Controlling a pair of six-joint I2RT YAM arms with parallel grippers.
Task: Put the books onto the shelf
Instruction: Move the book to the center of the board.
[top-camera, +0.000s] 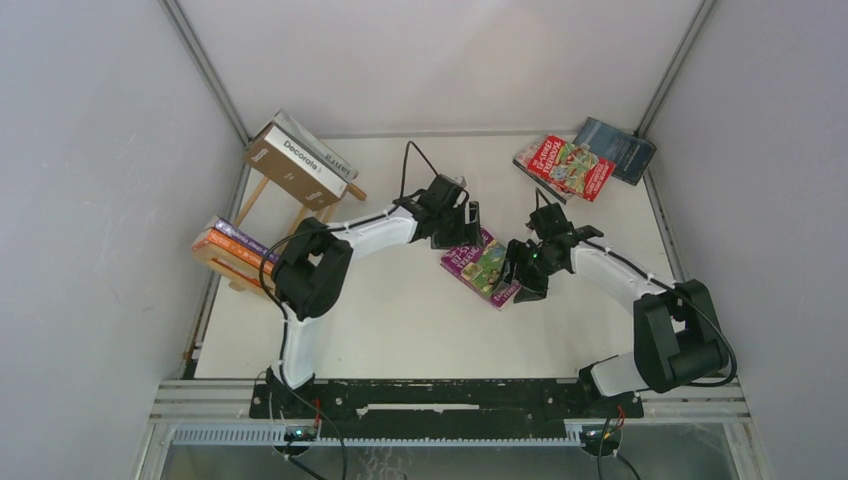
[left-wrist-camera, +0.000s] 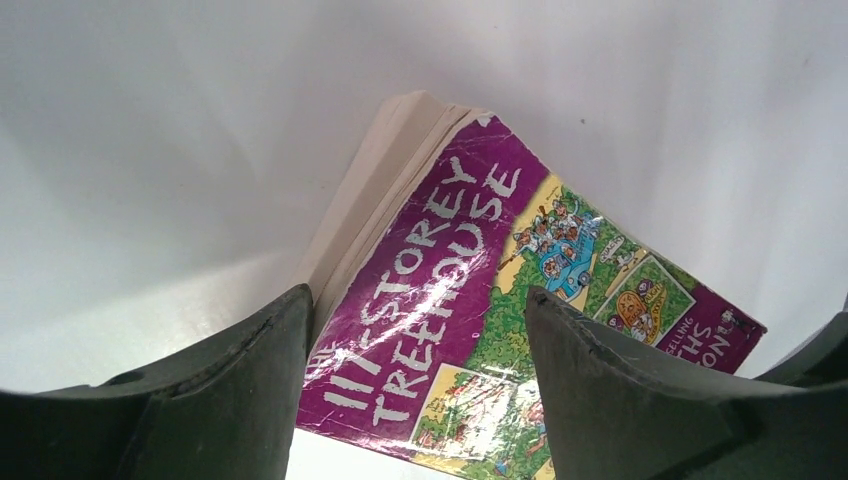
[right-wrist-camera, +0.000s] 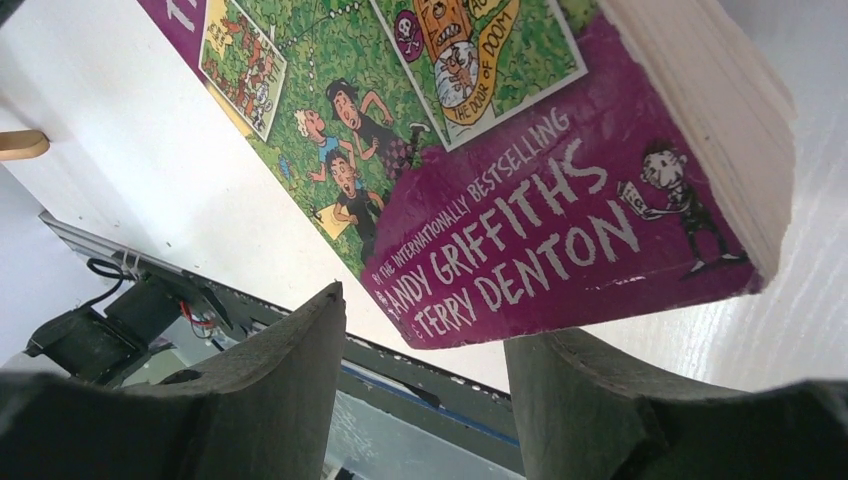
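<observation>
1. Purple paperback (top-camera: 485, 265) lies mid table (top-camera: 400, 330), well apart from shelf (top-camera: 262, 192).
2. Left gripper (top-camera: 461, 236) and right gripper (top-camera: 521, 281) sit at its opposite ends, jaws spread, only the left holding it.
3. Risk: fingers closing on the glossy cover may slip and spin the book.

The white-shelled left arm (top-camera: 375, 228) stretches rightward, its black two-finger left claw (top-camera: 460, 238) tipped down, jaws spread wide. The white-shelled right arm (top-camera: 615, 268) reaches leftward, its black right claw (top-camera: 522, 280) angled low, jaws parted.

The left tool (top-camera: 460, 238) and right tool (top-camera: 521, 283) hide the ends of the purple book (top-camera: 484, 262).
</observation>
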